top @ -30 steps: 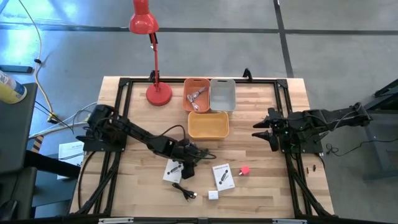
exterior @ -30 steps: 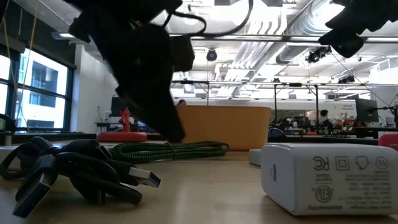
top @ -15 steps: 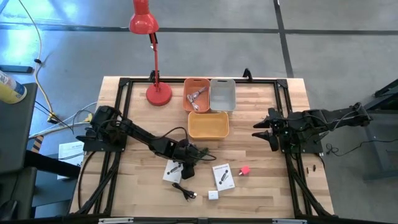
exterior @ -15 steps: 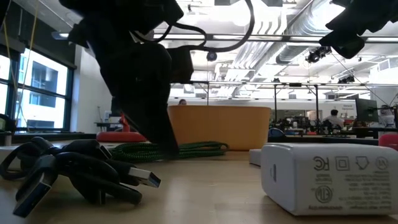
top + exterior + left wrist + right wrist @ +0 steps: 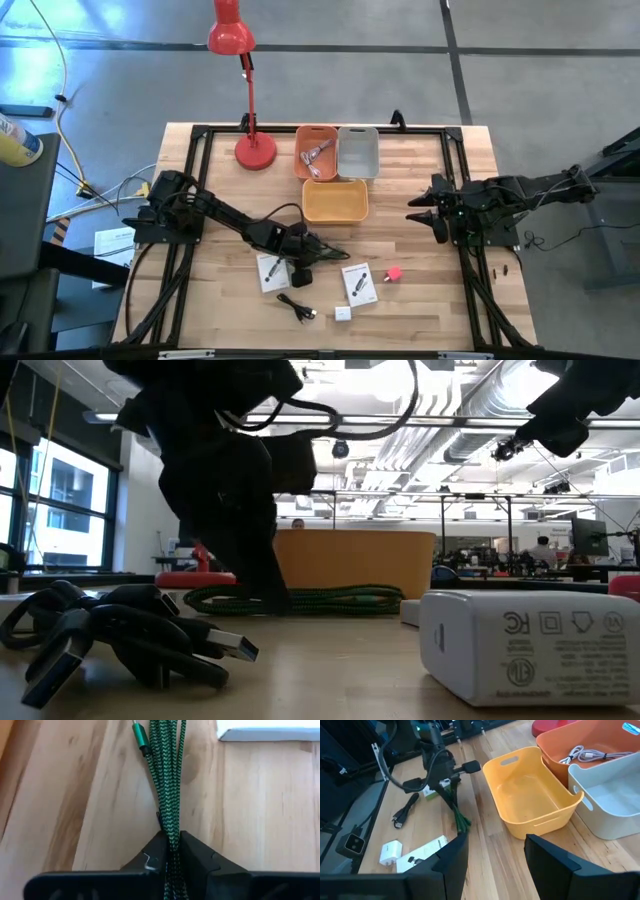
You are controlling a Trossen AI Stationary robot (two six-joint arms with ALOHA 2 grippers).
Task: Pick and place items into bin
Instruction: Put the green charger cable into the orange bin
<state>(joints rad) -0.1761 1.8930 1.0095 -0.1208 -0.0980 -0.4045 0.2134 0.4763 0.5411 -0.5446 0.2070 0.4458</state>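
The left tool [image 5: 303, 255] was down on the wooden tabletop [image 5: 420, 300], its fingers [image 5: 200, 860] clamped together on the green braided cable [image 5: 169, 780], which lay flat on the wood just in front of the yellow bin [image 5: 335, 201]. A white card [image 5: 271, 272] sat beside that tool, with the black cable [image 5: 120, 635] and white block [image 5: 520, 645] nearer the front edge. The right tool [image 5: 415, 214] hung above the tabletop's right side, fingers apart and holding nothing.
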